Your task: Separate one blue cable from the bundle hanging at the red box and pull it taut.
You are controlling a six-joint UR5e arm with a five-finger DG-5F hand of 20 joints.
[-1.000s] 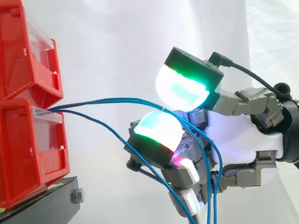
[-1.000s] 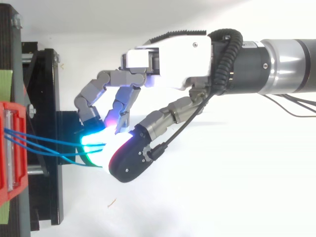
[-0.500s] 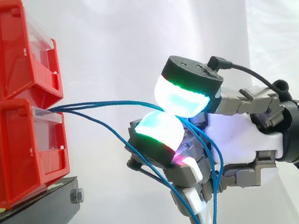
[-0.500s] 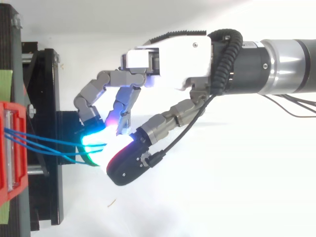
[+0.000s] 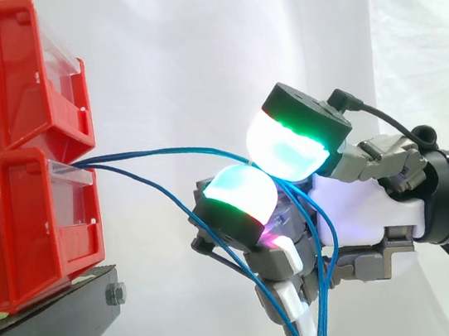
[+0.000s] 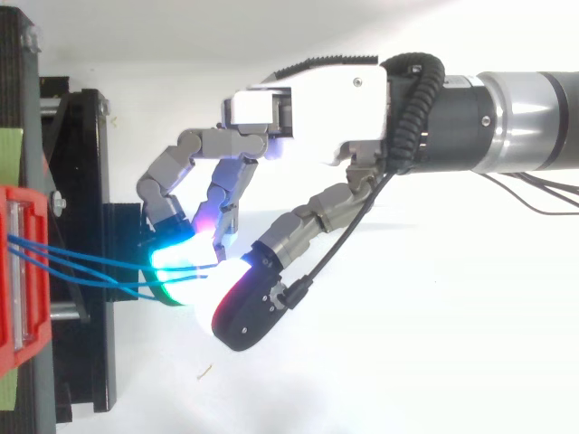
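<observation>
Several thin blue cables (image 5: 156,154) leave the front of the lower red box (image 5: 24,229) and arc right to my hand (image 5: 365,215). The hand's fingers are curled. The uppermost cable runs in between the thumb pad (image 5: 287,138), glowing green and white, and a cyan finger pad (image 5: 237,195) that meet around it. A lower cable (image 5: 171,205) sags under that finger, and the strands hang down past the palm (image 5: 321,305). From above, the cables (image 6: 90,264) run from the red box (image 6: 23,271) to the glowing pads below the hand (image 6: 308,104).
A second red box (image 5: 2,74) sits stacked on the lower one, both on a black stand (image 5: 46,327) at the left. A white curtain hangs behind. The arm comes in from the right edge.
The thumb pad pressed down onto the finger pad half a second ago, then shifted back toward the palm. The cables and the other fingers have barely moved.
</observation>
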